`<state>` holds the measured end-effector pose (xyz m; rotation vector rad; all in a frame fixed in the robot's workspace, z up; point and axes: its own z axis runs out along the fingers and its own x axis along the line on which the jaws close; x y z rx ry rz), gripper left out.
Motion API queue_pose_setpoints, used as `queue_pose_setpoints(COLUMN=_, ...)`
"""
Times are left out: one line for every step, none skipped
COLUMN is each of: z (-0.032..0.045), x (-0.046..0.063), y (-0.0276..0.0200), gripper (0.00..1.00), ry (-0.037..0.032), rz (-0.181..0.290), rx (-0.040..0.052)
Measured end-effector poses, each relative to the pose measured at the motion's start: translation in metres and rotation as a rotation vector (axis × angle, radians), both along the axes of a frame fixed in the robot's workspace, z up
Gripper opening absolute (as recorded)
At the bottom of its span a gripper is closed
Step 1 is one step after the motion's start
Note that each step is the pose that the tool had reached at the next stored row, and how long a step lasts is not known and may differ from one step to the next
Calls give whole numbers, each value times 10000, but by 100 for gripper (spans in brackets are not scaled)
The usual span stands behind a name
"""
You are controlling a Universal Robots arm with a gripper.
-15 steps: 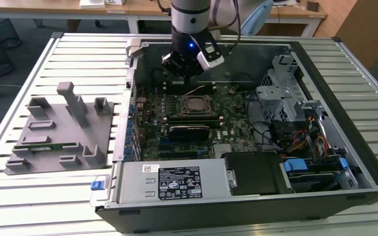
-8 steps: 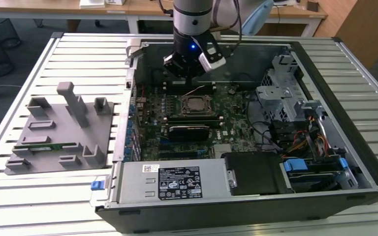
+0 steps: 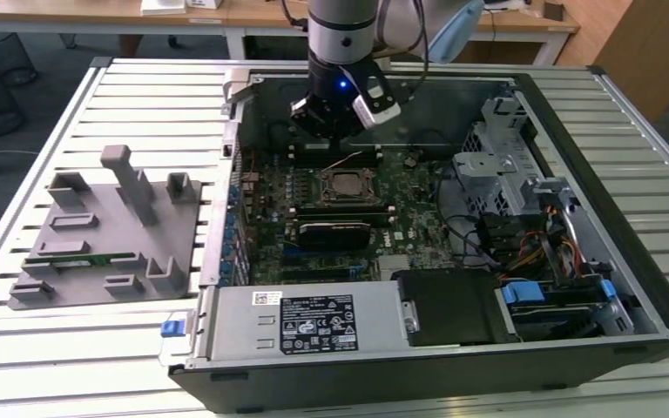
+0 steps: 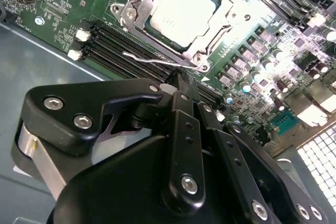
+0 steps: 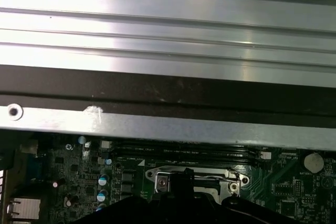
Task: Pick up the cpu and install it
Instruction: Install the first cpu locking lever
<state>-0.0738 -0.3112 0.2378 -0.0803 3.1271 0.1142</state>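
Claw (image 4: 181, 85) pressed together, nothing pinched, tip hovering just beside the socket's thin wire lever (image 4: 157, 61). Just past the tip: cpu (image 4: 181, 11), silver top up, already lying in the socket frame (image 4: 137, 4) on the motherboard (image 4: 50, 1). Memory slots (image 4: 113, 43) run right under the claw. Further out, case wall (image 5: 168, 124). Risks, as a judgement: tip snagging or bending the lever, nudging the chip askew, or scraping the slots, because clearance looks very tight.
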Motion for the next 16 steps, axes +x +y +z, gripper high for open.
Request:
queue_pose_setpoints(z=-4, x=1, y=0, gripper=11, ry=1, rz=0, rx=-1)
queue_pose_setpoints(z=-8, x=1, y=0, gripper=11, ry=1, rz=-1, rx=-1)
queue_pose_setpoints(z=-13, x=2, y=0, gripper=11, ry=0, rz=-1, rx=-1)
queue_pose_setpoints(z=-15, x=3, y=0, gripper=11, ry=1, rz=-1, rx=-15)
queue_pose_setpoints(z=-18, x=4, y=0, gripper=11, ry=2, rz=0, rx=-44)
queue_pose_setpoints(z=-25, x=6, y=2, gripper=11, ry=1, rz=1, rx=-70)
queue_pose_setpoints(z=-34, x=13, y=5, gripper=11, ry=0, rz=3, rx=-92)
queue_pose_setpoints(z=-44, x=22, y=11, gripper=11, ry=1, rz=5, rx=-100)
queue_pose_setpoints(z=-53, x=31, y=16, gripper=11, ry=2, rz=14, rx=-104)
queue_pose_setpoints(z=-60, x=40, y=21, gripper=11, ry=1, rz=24, rx=-106)
queue_pose_setpoints(z=-66, x=51, y=26, gripper=11, ry=1, rz=33, rx=-107)
queue_pose_setpoints(z=-71, x=64, y=32, gripper=11, ry=1, rz=38, rx=-106)
queue_pose_setpoints(z=-75, x=79, y=41, gripper=11, ry=0, rz=40, rx=-105)
queue_pose_setpoints(z=-78, x=91, y=53, gripper=11, ry=0, rz=42, rx=-106)
queue_pose_setpoints(z=-82, x=101, y=68, gripper=11, ry=1, rz=41, rx=-107)
queue_pose_setpoints(z=-86, x=111, y=80, gripper=11, ry=1, rz=43, rx=-107)
